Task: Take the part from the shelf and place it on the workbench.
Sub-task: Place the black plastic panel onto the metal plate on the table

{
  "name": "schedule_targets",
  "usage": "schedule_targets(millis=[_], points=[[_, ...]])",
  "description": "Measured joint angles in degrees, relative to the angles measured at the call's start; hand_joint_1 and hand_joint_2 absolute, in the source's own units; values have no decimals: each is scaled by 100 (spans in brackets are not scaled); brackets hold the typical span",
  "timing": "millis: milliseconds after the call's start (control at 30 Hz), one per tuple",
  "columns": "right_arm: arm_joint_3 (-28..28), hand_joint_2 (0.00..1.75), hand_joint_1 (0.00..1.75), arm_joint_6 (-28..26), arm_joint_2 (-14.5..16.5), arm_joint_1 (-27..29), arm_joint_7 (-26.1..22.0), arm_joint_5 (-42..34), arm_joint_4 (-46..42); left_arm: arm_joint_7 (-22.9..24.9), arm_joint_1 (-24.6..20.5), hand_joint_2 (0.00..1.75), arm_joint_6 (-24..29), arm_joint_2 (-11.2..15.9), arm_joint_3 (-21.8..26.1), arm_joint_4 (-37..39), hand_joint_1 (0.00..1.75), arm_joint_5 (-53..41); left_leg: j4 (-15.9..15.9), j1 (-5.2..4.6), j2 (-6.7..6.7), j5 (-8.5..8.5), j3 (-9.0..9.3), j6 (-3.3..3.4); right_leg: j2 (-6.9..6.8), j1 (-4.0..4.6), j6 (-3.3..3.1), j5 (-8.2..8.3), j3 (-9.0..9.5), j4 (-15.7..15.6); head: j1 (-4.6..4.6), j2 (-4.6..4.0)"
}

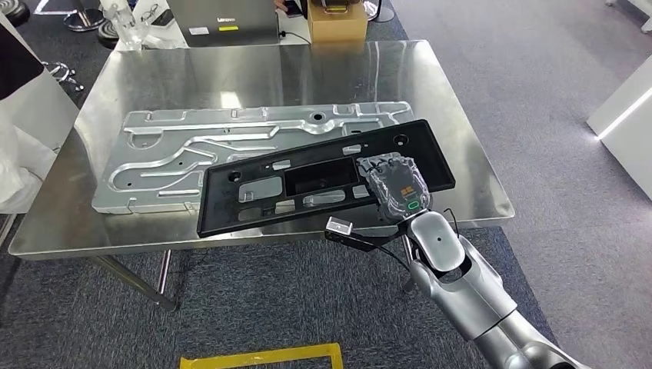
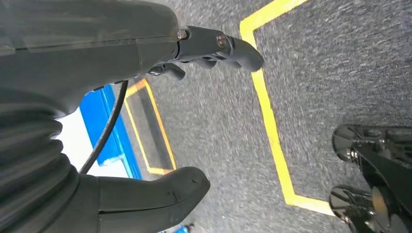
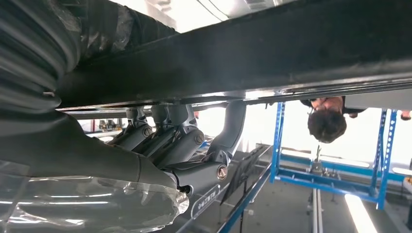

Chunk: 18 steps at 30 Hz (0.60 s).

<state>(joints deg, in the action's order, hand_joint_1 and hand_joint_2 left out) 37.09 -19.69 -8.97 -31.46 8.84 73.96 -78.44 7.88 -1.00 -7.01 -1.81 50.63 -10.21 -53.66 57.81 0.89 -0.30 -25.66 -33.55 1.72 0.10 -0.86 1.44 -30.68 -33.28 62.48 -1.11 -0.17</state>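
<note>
Two panels share the steel table (image 1: pixel 454 92): a silver stamped metal plate (image 1: pixel 184 154) lying flat, its right end just beyond the fingers, & the black part (image 1: pixel 307 181), a long plastic frame w/ cutouts, set at a slant w/ its far edge overlapping the plate's near-right area. Part's near-right edge sits at the table's front rim, where the right hand (image 1: pixel 394 184) grips it. Right wrist view: dark fingers (image 3: pixel 170 131) curl down against the part's (image 3: pixel 272 48) upper face, the thick grey thumb on its other face, so the hand is clamped on the part. Silver right arm reaches in from lower right. Left hand (image 2: pixel 145 111) hangs over grey carpet, fingers spread apart w/ nothing between them; yellow floor tape (image 2: pixel 269 121) runs just beyond the fingertips. Behind the table, far from the fingers: a laptop (image 1: pixel 223 21) & a cardboard box (image 1: pixel 337 21). A person's head shows beyond blue racking (image 3: pixel 335 170) in the right wrist view.
</note>
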Motion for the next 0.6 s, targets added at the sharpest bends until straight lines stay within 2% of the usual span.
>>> schedule_targets(millis=[67,100,133,167,233,267,300,367,433,467,500,533,600], points=[[-20,175,175,-5,-11,-4,2,-1,7,-3,-3,175,2,1,2,0,0,-4,1,-23,3,-47,42,62,-2,8,6,-241,-468,751,0,0],[-25,175,175,-7,-17,10,3,0,15,-4,-6,175,2,2,3,0,0,-6,3,-37,1,-75,69,85,-2,11,2,-291,-696,1062,0,0],[-30,175,175,-7,-25,30,2,0,22,-5,-7,175,3,3,3,0,0,-6,5,-52,-6,-106,107,99,-2,12,-10,-235,-838,1195,0,0],[-38,175,175,-7,-33,47,2,-1,28,-7,-6,175,4,3,4,0,0,-6,8,-65,-14,-141,154,104,-2,15,-33,-70,-873,1116,0,0],[-66,175,175,-7,-44,58,2,-1,31,-8,3,175,6,0,4,1,0,-10,6,-84,-24,-218,260,94,-4,46,-115,439,-657,426,0,0],[-85,175,175,-7,-49,52,3,-2,31,-8,6,175,6,-6,4,2,0,-15,9,-96,-26,-257,297,75,-8,71,-160,604,-513,65,-1,0],[-102,175,175,-9,-53,46,3,-2,31,-8,6,175,6,-11,4,2,0,-19,7,-101,-27,-288,319,50,-12,98,-196,691,-408,-188,-2,0],[-127,175,175,-15,-56,42,2,-2,31,-8,0,175,7,-19,4,3,0,-23,-13,-100,-26,-332,340,-9,-12,133,-245,659,-335,-334,-1,0],[-143,175,175,-18,-58,50,-1,-2,28,-9,-15,175,7,-13,4,1,0,-25,-19,-104,-14,-381,384,-66,-1,105,-277,644,-258,-412,1,-1],[-149,175,175,-19,-59,49,-1,-2,27,-10,-18,175,8,-10,4,0,0,-27,82,-103,-11,-448,362,-92,0,82,-295,638,-196,-467,-2,-1],[-154,175,175,-20,-60,47,-2,-2,26,-11,-20,175,8,-5,4,-1,0,-30,297,-99,-7,-558,273,-120,-1,59,-312,627,-129,-517,-2,-1],[-155,175,175,-22,-60,44,-1,-2,27,-12,-16,175,9,-4,4,-1,0,-31,632,-80,-6,-700,102,-143,-5,55,-328,603,-78,-541,-3,-1],[-155,175,175,-24,-60,56,-1,-2,30,-13,-13,175,15,-3,4,0,0,-32,1384,-52,-5,-936,-369,-193,-6,53,-339,536,-1,-548,-3,0]])
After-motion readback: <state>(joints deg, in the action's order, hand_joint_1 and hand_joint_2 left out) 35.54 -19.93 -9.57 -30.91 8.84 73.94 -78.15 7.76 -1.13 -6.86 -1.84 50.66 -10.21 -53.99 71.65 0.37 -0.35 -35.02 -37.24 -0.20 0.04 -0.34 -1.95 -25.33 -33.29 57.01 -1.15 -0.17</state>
